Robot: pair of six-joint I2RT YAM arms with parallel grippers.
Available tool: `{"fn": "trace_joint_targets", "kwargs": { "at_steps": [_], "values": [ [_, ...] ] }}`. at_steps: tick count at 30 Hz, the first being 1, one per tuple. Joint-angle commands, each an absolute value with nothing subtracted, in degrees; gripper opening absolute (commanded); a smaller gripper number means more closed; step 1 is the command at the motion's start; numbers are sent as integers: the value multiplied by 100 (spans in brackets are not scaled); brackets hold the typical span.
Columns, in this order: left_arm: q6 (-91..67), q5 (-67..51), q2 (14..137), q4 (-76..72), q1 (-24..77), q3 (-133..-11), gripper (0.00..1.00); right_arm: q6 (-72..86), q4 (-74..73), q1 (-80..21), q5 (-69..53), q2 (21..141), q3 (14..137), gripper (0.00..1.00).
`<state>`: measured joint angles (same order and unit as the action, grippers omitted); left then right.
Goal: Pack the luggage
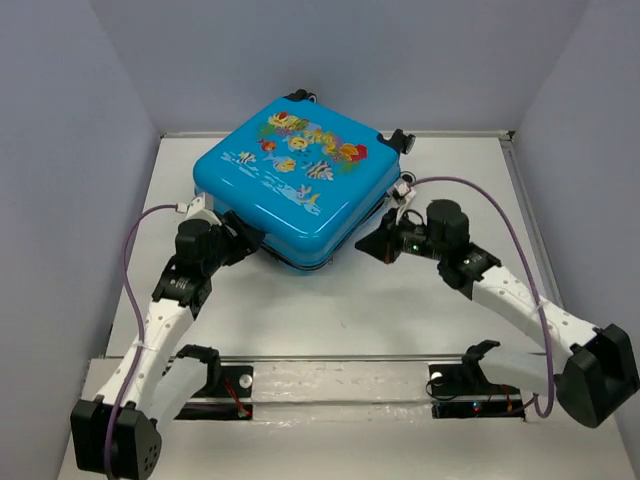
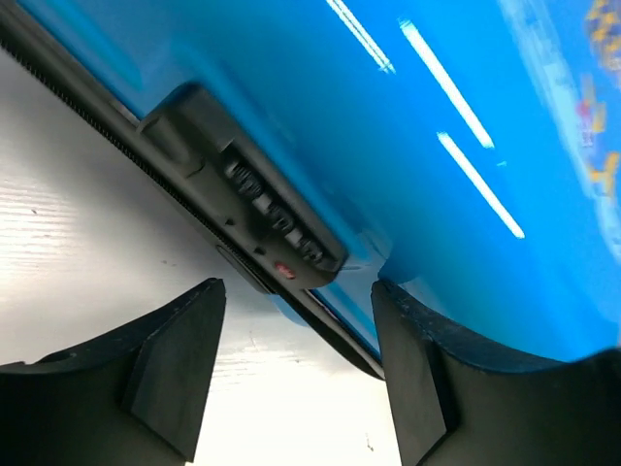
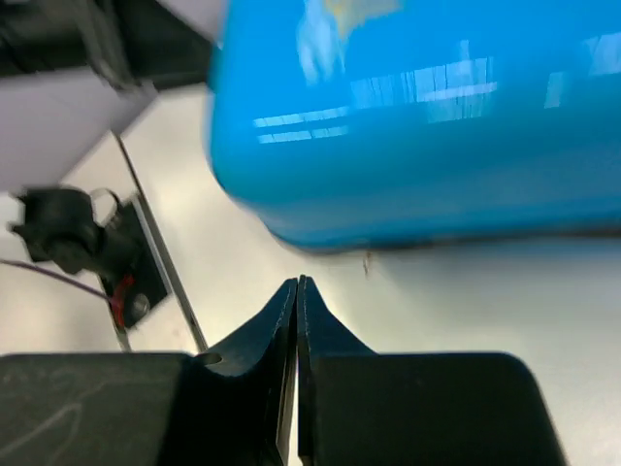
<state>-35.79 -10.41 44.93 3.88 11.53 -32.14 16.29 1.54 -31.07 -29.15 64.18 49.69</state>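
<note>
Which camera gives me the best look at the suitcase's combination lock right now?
Left wrist. The combination lock sits mid-frame, dials and a red mark clear on the luggage edge. In the top external view the left arm covers that edge; the right wrist view shows only blurred blue shell, no lock.

Desk [image 1: 330,320]: white, matte, lying under both pincers. Left wall [image 1: 60,200]: pale grey panel, outboard of the left pincer [image 1: 240,236]. Right wall [image 1: 590,120]: same finish, outboard of the right pincer [image 1: 368,248]. Rear wall [image 1: 340,60]: beyond both pincers. Rail [image 1: 340,372]: metal, behind them. Lighting: even, diffuse.
</note>
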Motion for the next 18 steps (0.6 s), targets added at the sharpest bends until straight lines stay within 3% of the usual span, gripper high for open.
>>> {"fn": "trace_joint_targets", "kwargs": {
  "at_steps": [1, 3, 6, 9, 10, 13, 15, 16, 18],
  "values": [
    [-3630, -1108, 5262, -606, 1143, -3848, 74, 2093, 2170, -3242, -2989, 6749, 3578, 22],
    [-3700, -801, 5640, -781, 1143, -4190, 76, 1969, 2600, -3427, -2744, 7108, 3297, 41],
    [-3735, -791, 5722, -642, 1143, -4719, 76, 1986, 2839, -3480, -2297, 7532, 3287, 44],
    [-3490, -91, 5213, -258, 1143, -5104, 78, 2179, 2515, -3480, -1385, 7629, 3523, 40],
    [-3280, 321, 5055, -116, 1116, -5254, 79, 2249, 2383, -3480, -1154, 7681, 3603, 35],
    [-3085, 713, 5482, 157, 696, -6036, 82, 2329, 1848, -3480, -546, 7900, 3954, 27],
    [-3032, 336, 6453, 341, 267, -6774, 83, 2390, 1741, -3480, -352, 8024, 4138, 22],
    [-3006, -414, 7539, 525, -67, -7829, 82, 2452, 1601, -3428, -265, 8164, 4270, 17],
    [-2945, -509, 8285, 675, -272, -8417, 81, 2461, 1538, -3428, -246, 8200, 4324, 12]
  ]
}}
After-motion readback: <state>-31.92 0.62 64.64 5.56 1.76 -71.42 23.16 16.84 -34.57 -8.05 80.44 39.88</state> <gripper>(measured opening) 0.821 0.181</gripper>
